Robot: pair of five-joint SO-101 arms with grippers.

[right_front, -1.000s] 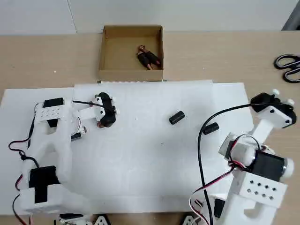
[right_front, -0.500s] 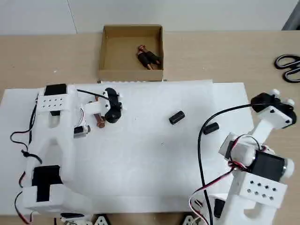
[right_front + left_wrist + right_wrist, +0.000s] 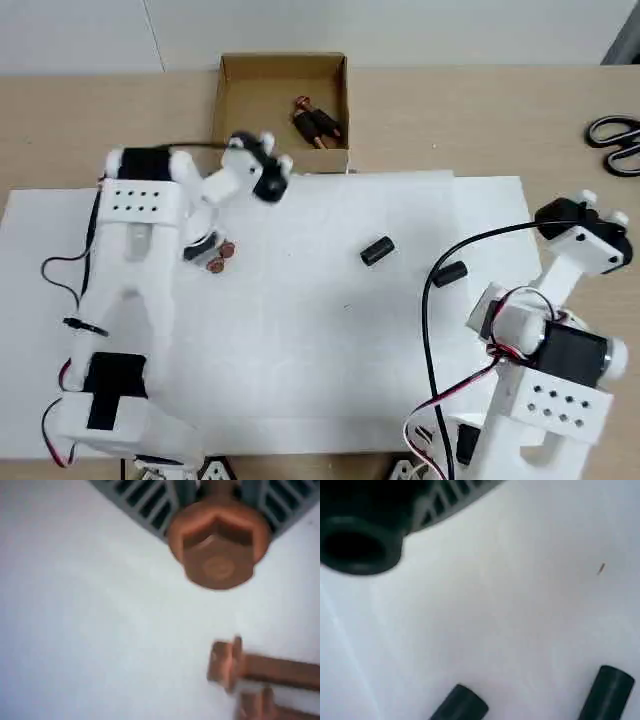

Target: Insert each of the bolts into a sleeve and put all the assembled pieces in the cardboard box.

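Note:
My left gripper (image 3: 216,492) is shut on a copper bolt (image 3: 218,550), whose hex head faces the camera just above the white mat. Two more bolts (image 3: 260,667) lie on the mat close beside it, also seen as bolts (image 3: 219,258) under the left gripper (image 3: 202,246). My right gripper (image 3: 380,515) is shut on a black sleeve (image 3: 355,547), with its open bore showing. Two loose sleeves lie on the mat: one sleeve (image 3: 377,250) near the middle, another sleeve (image 3: 449,272) nearer the right arm. The cardboard box (image 3: 280,160) at the back holds assembled pieces (image 3: 318,123).
The white mat (image 3: 320,360) covers most of the table. Scissors (image 3: 615,140) lie at the far right on bare wood. The right arm's black cable (image 3: 430,300) loops over the mat next to the nearer sleeve.
The left arm has swung toward the box, its wrist rising up and to the right above the bolts. The right arm has not moved, nor have the loose sleeves.

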